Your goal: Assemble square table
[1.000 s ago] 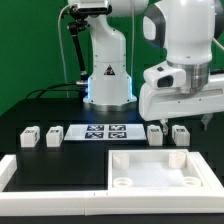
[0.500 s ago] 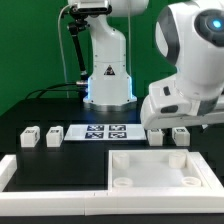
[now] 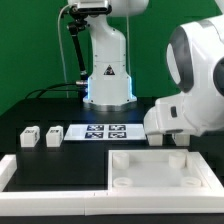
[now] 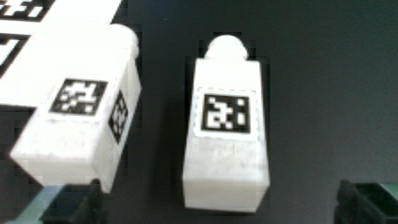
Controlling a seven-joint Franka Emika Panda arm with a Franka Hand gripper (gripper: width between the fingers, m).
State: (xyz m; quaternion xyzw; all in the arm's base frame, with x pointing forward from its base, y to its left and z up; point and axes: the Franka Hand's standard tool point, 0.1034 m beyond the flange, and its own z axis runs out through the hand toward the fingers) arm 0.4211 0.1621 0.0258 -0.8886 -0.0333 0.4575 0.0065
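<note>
Black desk (image 3: 20, 120) is shown with tabletop (image 3: 155, 168) in the foreground; leg (image 4: 228, 115) and second leg (image 4: 80, 100) are laid side by side, apart, under the claw (image 4: 222, 203), spread fully wide, nothing gripped.

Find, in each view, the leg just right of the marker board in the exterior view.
Exterior view: leg just right of the marker board, partly hidden under the arm.
Wrist view: leg, the one of two nearer the marker board's tagged corner.
Shared landmark: the marker board.

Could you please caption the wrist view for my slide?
Open gripper above two tagged white legs lying side by side on black work surface.
</note>
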